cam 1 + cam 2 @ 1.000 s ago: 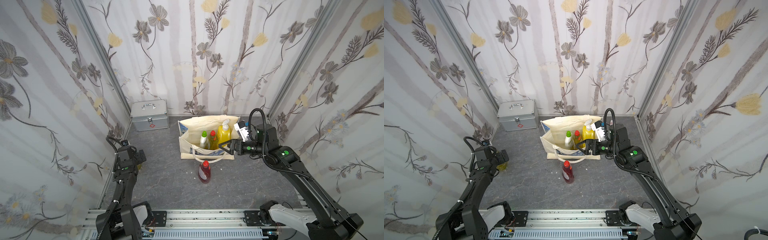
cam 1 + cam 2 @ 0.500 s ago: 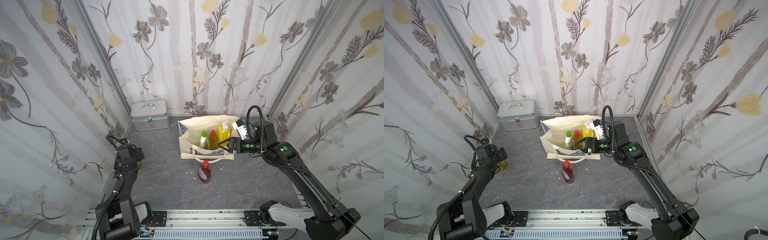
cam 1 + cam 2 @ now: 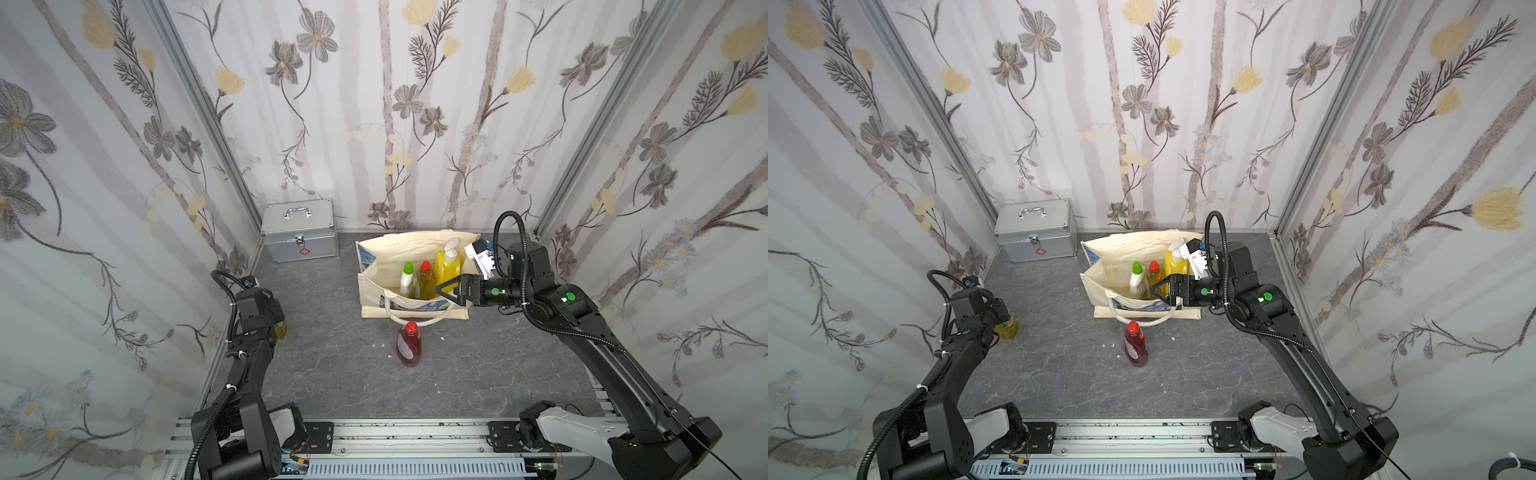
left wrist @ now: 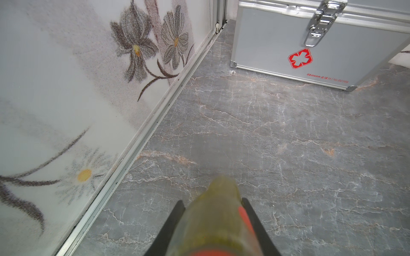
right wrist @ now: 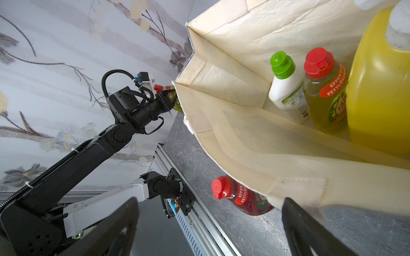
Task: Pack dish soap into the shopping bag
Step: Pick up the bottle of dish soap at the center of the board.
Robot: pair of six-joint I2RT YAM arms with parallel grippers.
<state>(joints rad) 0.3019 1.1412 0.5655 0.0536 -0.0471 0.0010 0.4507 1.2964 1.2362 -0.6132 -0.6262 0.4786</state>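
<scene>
The cream shopping bag [image 3: 370, 291] [image 3: 1100, 286] stands open at the back middle. Inside it stand a white green-capped bottle [image 3: 407, 276], a yellow-green red-capped bottle [image 3: 424, 279] and the big yellow pump bottle [image 3: 448, 266]. A red dish soap bottle [image 3: 409, 345] [image 5: 244, 197] stands on the floor just in front of the bag. By the left wall, my left gripper [image 4: 213, 201] [image 3: 1000, 316] is shut on another yellow-green bottle [image 4: 215, 221] [image 3: 1008, 329], one finger against each side. My right gripper [image 3: 446, 291] [image 5: 210, 199] hangs open at the bag's front right rim, holding nothing.
A silver metal case [image 3: 299, 235] [image 4: 310, 44] sits in the back left corner. Flowered walls close in the left, back and right sides. An aluminium rail [image 3: 395, 436] with both arm bases runs along the front. The bag's loop handle [image 3: 415, 320] droops towards the red bottle.
My left jaws have closed in from wide open onto the yellow-green bottle by the left wall. The right arm has barely moved and its jaws stay wide.
</scene>
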